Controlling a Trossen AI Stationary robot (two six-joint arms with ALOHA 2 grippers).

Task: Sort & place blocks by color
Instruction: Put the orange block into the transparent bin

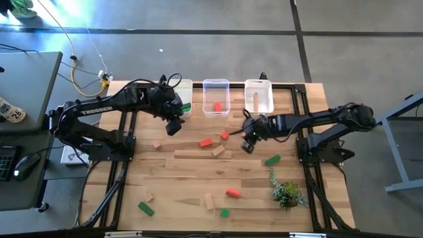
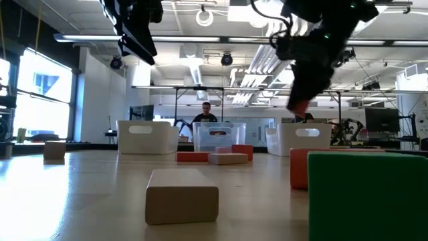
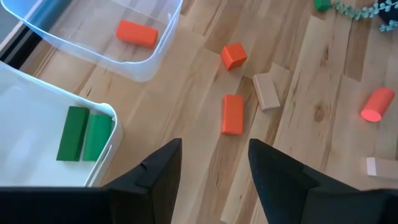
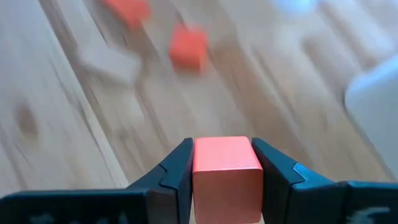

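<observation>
Blocks lie scattered on the wooden table: a red bar point(image 1: 206, 142), a red cube point(image 1: 225, 135), a wood block point(image 1: 218, 151), a green block point(image 1: 272, 159), a red cylinder point(image 1: 232, 193) and others near the front edge. My right gripper point(image 1: 247, 144) hovers right of the red cube, shut on a red block point(image 4: 226, 168). My left gripper point(image 3: 214, 165) is open and empty above the table beside the left bin point(image 1: 183, 90), which holds two green blocks point(image 3: 83, 132). The middle bin point(image 1: 216, 82) holds a red block point(image 3: 137, 33). The right bin point(image 1: 258, 82) holds a wood block. My right gripper pinches the red block point(image 4: 226, 168) between its two fingers, one on each opposite side face point(image 4: 198, 171). The fingers slant down from the table's right side. The block is lifted clear of the table point(image 2: 299, 105).
A small green plant point(image 1: 285, 192) stands near the front right. Wood blocks point(image 1: 209, 201) and green blocks point(image 1: 146, 209) lie near the front edge. Three bins line the far edge. In the low view a person point(image 2: 205, 115) sits beyond the table.
</observation>
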